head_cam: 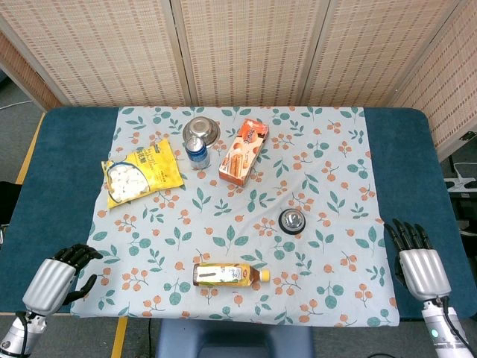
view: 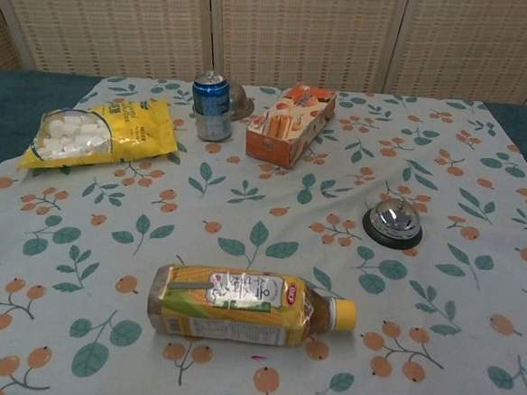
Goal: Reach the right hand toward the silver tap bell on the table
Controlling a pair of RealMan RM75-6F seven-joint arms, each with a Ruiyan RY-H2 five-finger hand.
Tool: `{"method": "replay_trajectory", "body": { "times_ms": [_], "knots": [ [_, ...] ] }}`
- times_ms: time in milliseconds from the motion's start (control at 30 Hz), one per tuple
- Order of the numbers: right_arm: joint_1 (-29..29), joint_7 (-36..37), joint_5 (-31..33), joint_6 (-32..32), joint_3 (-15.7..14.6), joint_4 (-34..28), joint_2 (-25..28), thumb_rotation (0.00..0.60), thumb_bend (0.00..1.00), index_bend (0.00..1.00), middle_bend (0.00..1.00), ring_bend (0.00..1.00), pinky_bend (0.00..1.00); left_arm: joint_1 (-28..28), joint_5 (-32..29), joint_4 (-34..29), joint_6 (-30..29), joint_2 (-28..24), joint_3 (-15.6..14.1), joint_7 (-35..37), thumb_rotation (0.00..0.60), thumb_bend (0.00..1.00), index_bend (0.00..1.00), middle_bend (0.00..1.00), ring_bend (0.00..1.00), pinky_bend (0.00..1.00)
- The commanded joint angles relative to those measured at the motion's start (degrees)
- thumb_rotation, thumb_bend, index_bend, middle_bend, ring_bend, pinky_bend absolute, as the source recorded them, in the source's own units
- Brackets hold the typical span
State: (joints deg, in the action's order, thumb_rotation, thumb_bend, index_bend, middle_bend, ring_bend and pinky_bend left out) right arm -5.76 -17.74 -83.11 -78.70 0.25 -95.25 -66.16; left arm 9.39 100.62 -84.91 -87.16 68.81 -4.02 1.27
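bottle (view: 242,306) lying nearest, right hand (head_cam: 420,262) open, well apart from bell (head_cam: 292,221)

Neither hand appears in the chest view. In the head view the left arm (head_cam: 16,334) and right arm (head_cam: 447,335) are cut off by the near edge. The steel bowl (view: 239,101) sits largely hidden behind the blue can (view: 212,105) in the chest view. Print on the yellow bag (head_cam: 141,173), the snack box (head_cam: 244,151) and the bottle (head_cam: 227,275) is too small to read.
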Motion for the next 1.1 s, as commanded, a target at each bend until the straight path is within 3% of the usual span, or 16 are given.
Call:
{"method": "replay_trajectory", "body": {
  "times_ms": [33, 433, 633, 733, 1100],
  "knots": [
    [-0.1, -0.1, 0.0, 0.1, 0.0, 0.0, 0.0, 0.600, 0.84, 0.00, 0.00, 0.00, 0.02, 0.0, 0.1, 0.0, -0.1, 0.0, 0.0, 0.0, 0.600, 0.40, 0.34, 0.33, 0.26, 0.41],
    [-0.8, 3.4, -3.4, -0.8, 0.1, 3.0, -1.7, 0.600, 0.82, 0.00, 0.00, 0.00, 0.02, 0.1, -0.3, -0.2, 0.1, 0.0, 0.0, 0.2, 0.600, 0.40, 0.34, 0.33, 0.26, 0.41],
    [-4.8, 9.9, -6.9, 1.6, 1.2, 9.5, -5.9, 0.600, 0.53, 0.00, 0.00, 0.00, 0.01, -0.3, -0.2, -0.5, -1.0, -0.5, 0.2, 0.7, 0.600, 0.40, 0.34, 0.33, 0.26, 0.41],
    [-8.0, 11.3, -7.7, 4.9, 2.1, 11.4, -7.7, 0.600, 0.47, 0.00, 0.00, 0.00, 0.00, -0.4, 0.0, -0.5, -1.2, -0.6, 0.1, 0.8, 0.600, 0.40, 0.34, 0.33, 0.26, 0.41],
    [-16.6, 15.0, -11.1, 11.8, 2.7, 16.7, -15.1, 0.600, 0.52, 0.00, 0.00, 0.00, 0.00, -0.6, -0.4, -0.8, -1.2, -0.9, 0.1, 0.9, 0.600, 0.40, 0.34, 0.34, 0.26, 0.41]
  ]
}}
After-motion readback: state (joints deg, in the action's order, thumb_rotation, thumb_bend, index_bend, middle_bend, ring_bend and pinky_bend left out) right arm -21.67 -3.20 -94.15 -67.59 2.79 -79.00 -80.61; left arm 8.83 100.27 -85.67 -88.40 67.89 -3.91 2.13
